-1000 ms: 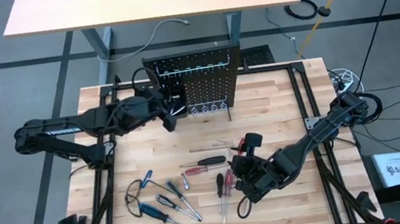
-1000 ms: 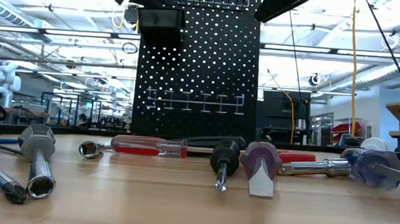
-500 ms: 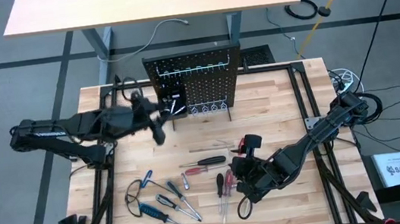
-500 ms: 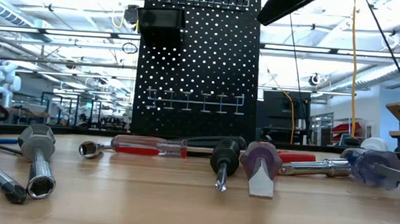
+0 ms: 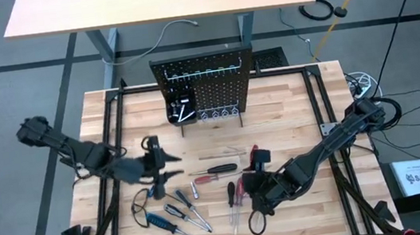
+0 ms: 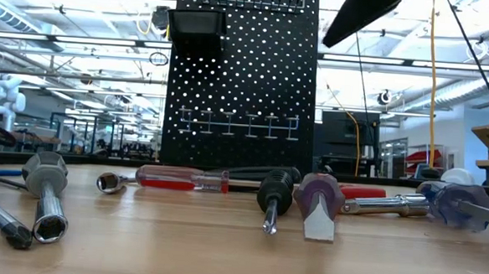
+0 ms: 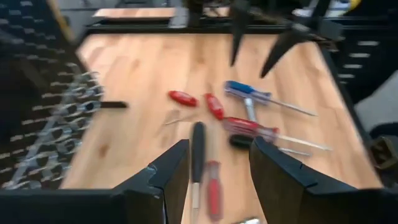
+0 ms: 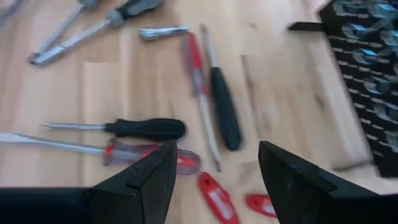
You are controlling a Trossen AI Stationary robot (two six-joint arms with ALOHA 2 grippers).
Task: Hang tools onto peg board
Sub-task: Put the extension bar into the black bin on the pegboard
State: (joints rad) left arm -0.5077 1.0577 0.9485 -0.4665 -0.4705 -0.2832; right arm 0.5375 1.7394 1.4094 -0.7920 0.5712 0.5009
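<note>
The black peg board (image 5: 204, 86) stands upright at the table's far middle, with hooks and a small black bin (image 5: 179, 109) that has a silvery piece in it. Screwdrivers and red-handled pliers lie flat and scattered on the wood: a black-handled one (image 5: 218, 169), red ones (image 5: 235, 194) and blue ones (image 5: 155, 190). My left gripper (image 5: 174, 164) hovers open above the tools' left side, pointing toward the table's right; its wrist view shows a black screwdriver (image 7: 198, 149) between the spread fingers, apart from them. My right gripper (image 8: 214, 186) is open over the tools' right side (image 5: 249, 186).
Sockets and screwdriver handles lie close in front in the low view, before the peg board (image 6: 243, 78). A dark arm part (image 6: 360, 13) crosses that view's top right. Bare wood lies between the tools and the peg board. A black frame rails the tabletop's sides.
My left gripper has drawn back from the peg board's bin, moved toward the near edge and down over the scattered tools, and turned round until it points toward the table's right. The silvery piece stays in the bin. The tools on the table have not moved.
</note>
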